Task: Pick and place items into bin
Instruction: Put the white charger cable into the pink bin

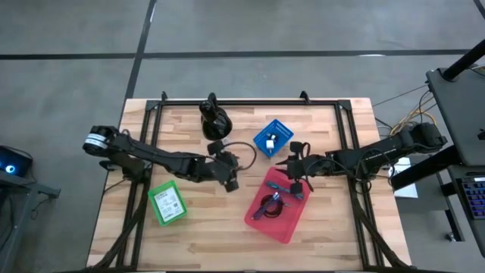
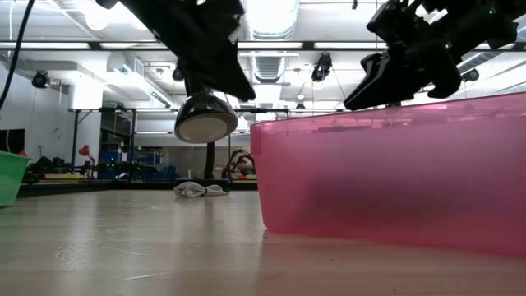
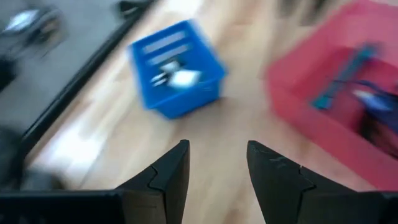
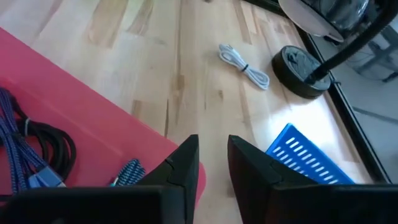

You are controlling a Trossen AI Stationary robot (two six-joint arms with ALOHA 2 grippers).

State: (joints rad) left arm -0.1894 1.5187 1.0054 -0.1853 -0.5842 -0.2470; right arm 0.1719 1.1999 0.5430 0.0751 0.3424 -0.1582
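The red bin [image 1: 276,205] lies on the table's near right part. A black coiled cable [image 4: 46,146], a purple cable [image 4: 15,155] and a blue cable [image 4: 127,171] lie inside it. A white bundled cable [image 4: 244,65] lies on the wood beside the black stand's round base [image 4: 298,65]. My left gripper [image 3: 217,165] hovers open over bare wood left of the red bin, holding nothing. My right gripper [image 4: 213,155] is above the bin's far rim, open by a narrow gap and empty.
A blue bin [image 1: 273,138] with small white things stands at the far middle, between the two grippers. A green bin [image 1: 168,203] sits near left. The black stand [image 1: 214,120] rises at the far edge. A black frame runs along the table's far and side edges.
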